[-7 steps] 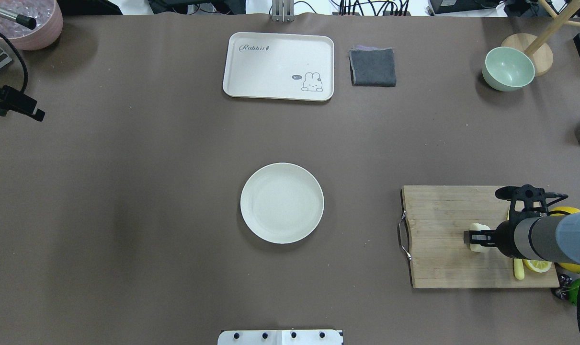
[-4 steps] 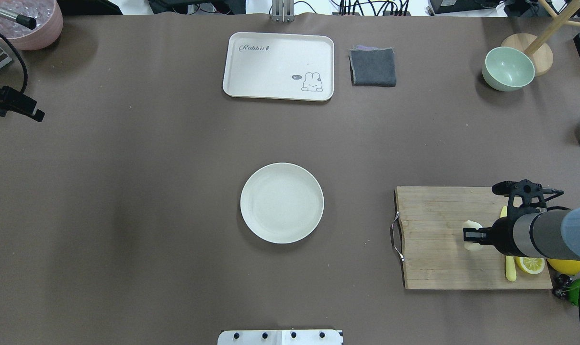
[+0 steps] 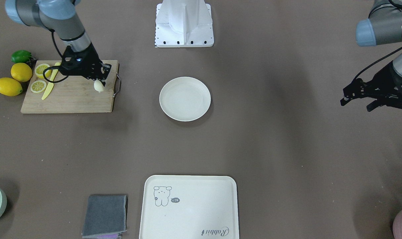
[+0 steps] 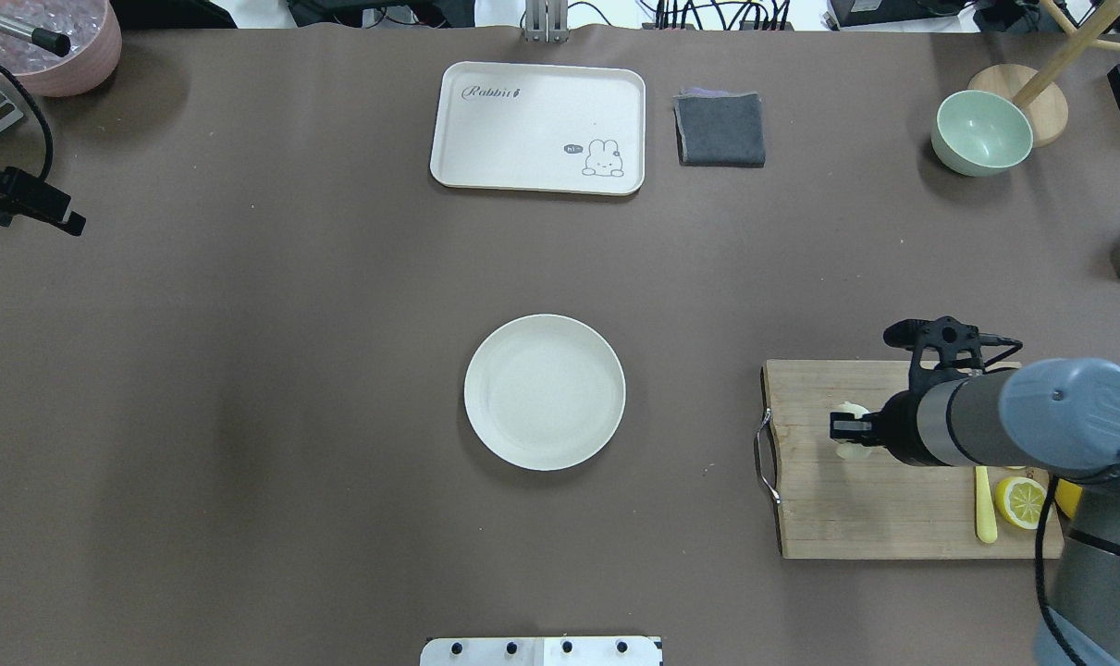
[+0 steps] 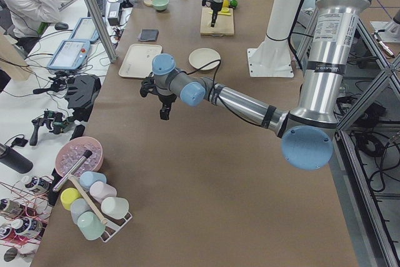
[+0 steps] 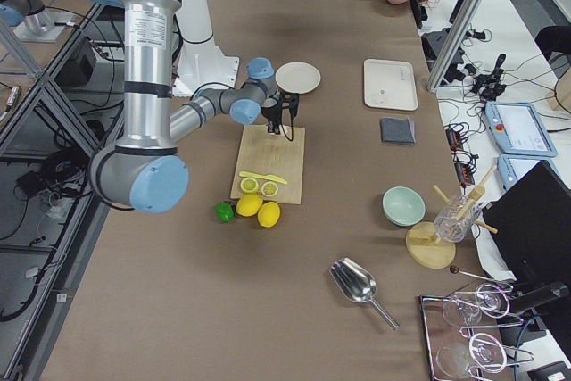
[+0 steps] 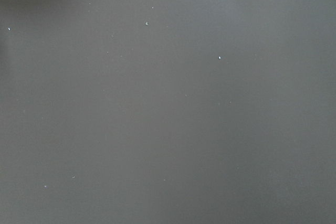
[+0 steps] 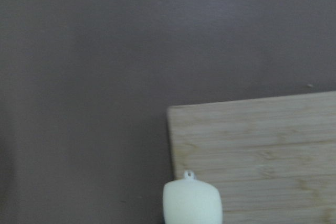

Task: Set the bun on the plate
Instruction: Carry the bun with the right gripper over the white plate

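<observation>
Right gripper (image 4: 842,429) is pinching the bun (image 4: 853,411) from both sides, over the handle end of the board (image 4: 855,518). From overhead the black fingers cover the middle of the bun, so only pale bits show above and below them. The front view gives more: the bun (image 3: 99,86) hangs under my gripper (image 3: 99,83), near the board's metal handle (image 3: 118,85). I cannot tell from these views whether it is clear of the wood or touching it. My right wrist camera catches just the rounded tip of the bun (image 8: 192,203) at the bottom edge of the view, cut off below, with a corner of the board (image 8: 262,140) and brown bench (image 8: 79,77) behind it; no fingers show there.

The plate (image 4: 545,392) sits bare mid-bench, well apart from the board.

My right forearm hides the board's far end from overhead; only a yellow knife (image 4: 985,504) and one lemon slice (image 4: 1022,500) peek out. The front view shows two slices, two whole lemons (image 3: 21,72) and a lime (image 3: 21,56) beside the board.

My left gripper (image 3: 355,103) hangs out at the other end of the bench, jaws spread and holding nothing. Overhead it is mostly cut off at the picture's edge, and its wrist camera shows only blank bench.

Across the bench lie a tray (image 4: 538,128), a grey cloth (image 4: 720,129) and a green bowl (image 4: 981,132).
</observation>
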`<state>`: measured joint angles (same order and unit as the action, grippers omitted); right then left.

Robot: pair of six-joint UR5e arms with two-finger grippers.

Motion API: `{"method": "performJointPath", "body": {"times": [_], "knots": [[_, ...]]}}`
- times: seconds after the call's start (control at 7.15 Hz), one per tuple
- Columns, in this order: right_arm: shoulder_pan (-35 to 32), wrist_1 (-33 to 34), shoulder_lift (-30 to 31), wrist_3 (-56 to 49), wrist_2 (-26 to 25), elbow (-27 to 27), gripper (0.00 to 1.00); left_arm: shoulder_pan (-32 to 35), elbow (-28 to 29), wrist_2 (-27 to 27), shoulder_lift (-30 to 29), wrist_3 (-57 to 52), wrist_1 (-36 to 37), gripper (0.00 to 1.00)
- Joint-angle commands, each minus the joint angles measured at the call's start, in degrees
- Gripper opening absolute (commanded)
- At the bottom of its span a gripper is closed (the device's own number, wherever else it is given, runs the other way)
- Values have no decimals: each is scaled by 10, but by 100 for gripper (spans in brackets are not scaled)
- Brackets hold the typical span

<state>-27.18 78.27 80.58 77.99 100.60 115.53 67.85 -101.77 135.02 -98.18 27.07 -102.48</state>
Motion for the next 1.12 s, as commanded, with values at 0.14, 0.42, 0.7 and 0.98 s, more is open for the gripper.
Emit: {"method": "performJointPath", "body": {"times": [0.14,0.42,0.7,0.98], "knots": [[16,105,-262,67,-24,-141,19,0,2,3,1,0,0,97],[30,101,-337,86,-42,-214,69,-1,2,3,8,0,0,97],[39,101,-344,87,-68,-217,100,-1,2,3,8,0,0,97],[46,101,-343,87,-69,-212,100,0,3,4,8,0,0,97]]}}
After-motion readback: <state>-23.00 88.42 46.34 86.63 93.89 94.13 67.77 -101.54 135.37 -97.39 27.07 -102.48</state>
